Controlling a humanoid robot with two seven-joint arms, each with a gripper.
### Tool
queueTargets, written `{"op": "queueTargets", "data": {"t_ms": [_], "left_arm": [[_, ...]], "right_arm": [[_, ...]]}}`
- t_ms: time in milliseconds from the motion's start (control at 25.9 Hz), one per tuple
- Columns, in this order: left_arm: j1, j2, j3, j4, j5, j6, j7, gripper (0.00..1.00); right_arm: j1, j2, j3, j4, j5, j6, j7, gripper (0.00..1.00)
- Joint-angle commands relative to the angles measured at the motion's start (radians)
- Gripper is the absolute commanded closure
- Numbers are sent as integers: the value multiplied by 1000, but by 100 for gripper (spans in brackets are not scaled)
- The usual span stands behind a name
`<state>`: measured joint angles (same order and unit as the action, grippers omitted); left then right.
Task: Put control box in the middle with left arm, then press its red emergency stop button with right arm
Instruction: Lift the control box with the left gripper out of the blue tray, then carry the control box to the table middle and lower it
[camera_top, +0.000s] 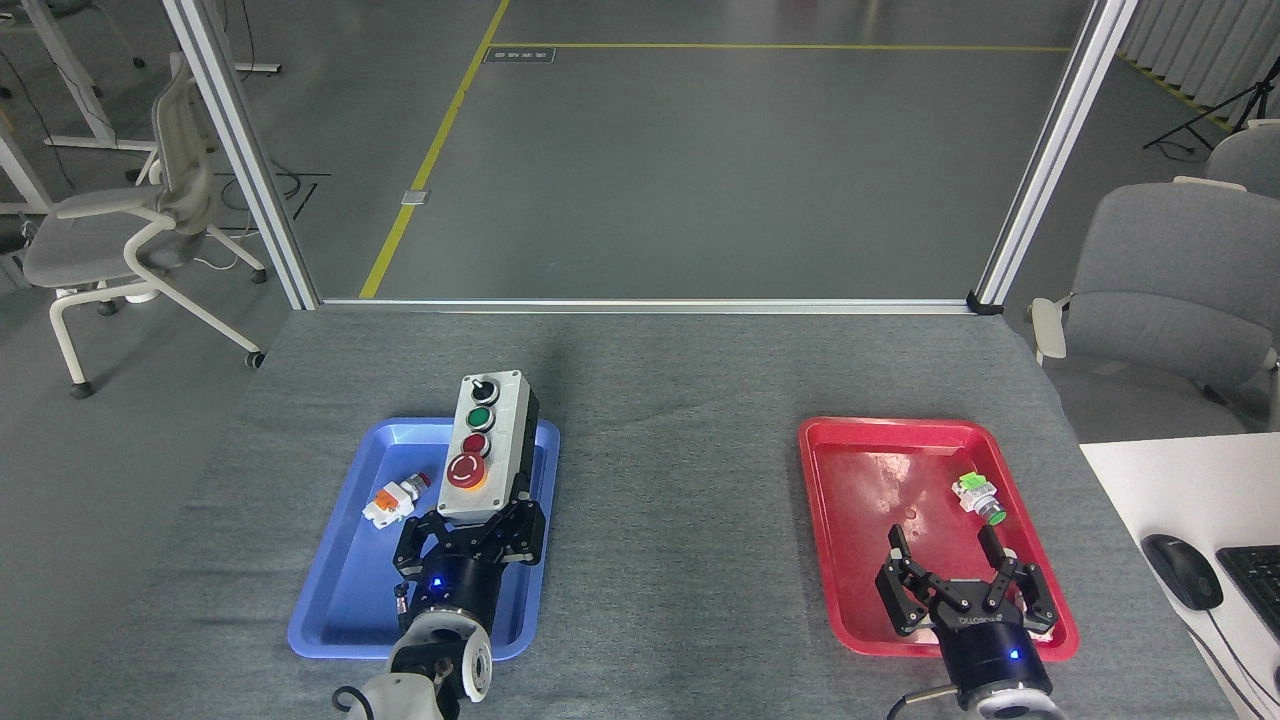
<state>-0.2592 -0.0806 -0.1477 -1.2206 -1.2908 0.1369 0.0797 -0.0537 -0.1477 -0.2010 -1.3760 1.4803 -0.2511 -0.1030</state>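
Step in hand: first step, carrying the control box (487, 447) from the blue tray (340, 580) toward the middle of the table (680, 400); box not yet set down. Control box gripped at its near end by the left gripper (478, 528), fingers closed against both sides, box apparently raised above the tray with its far end overhanging the tray's far rim. Box roughly in line with the arm, black knob farthest, big red emergency stop button (465, 470) nearest the gripper. Next move, as judged: shift rightward to the bare cloth between the blue tray and the red tray (850, 560), lower flat, release, with the red button left clear for a press from the right side. Right gripper (962, 575) above the near part of the red tray, fingers spread wide, holding nothing. Table covered with grey fabric, flat, uniform. Beyond the table: grey floor with yellow line markings, aluminium frame posts (240, 150) at both far corners, office chairs (1170, 290) left and right, a white desk with computer mouse (1182, 570) and keyboard edge at lower right. Small loose parts: white-and-orange button part (393, 501) in the blue tray beside the box; green-capped part (977, 497) in the red tray, just beyond the right gripper.
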Motion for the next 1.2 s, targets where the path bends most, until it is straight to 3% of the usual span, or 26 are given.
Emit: {"op": "queueTargets", "data": {"t_ms": [0, 193, 502, 1004, 1158], "left_arm": [[-3, -56, -26, 1, -8, 30, 5, 100], [-57, -56, -202, 70, 4, 193, 6, 100], [-141, -59, -424, 294, 8, 316, 3, 100], [-180, -61, -601, 375, 57, 320, -12, 100], [-180, -61, -622, 351, 148, 317, -11, 100]], "right_arm": [[0, -1, 2, 0, 0, -2, -3, 2], [0, -3, 0, 5, 0, -2, -3, 2], [0, 2, 0, 5, 2, -5, -4, 2], [0, 2, 2, 8, 2, -10, -4, 2], [2, 4, 2, 8, 2, -10, -4, 2]]}}
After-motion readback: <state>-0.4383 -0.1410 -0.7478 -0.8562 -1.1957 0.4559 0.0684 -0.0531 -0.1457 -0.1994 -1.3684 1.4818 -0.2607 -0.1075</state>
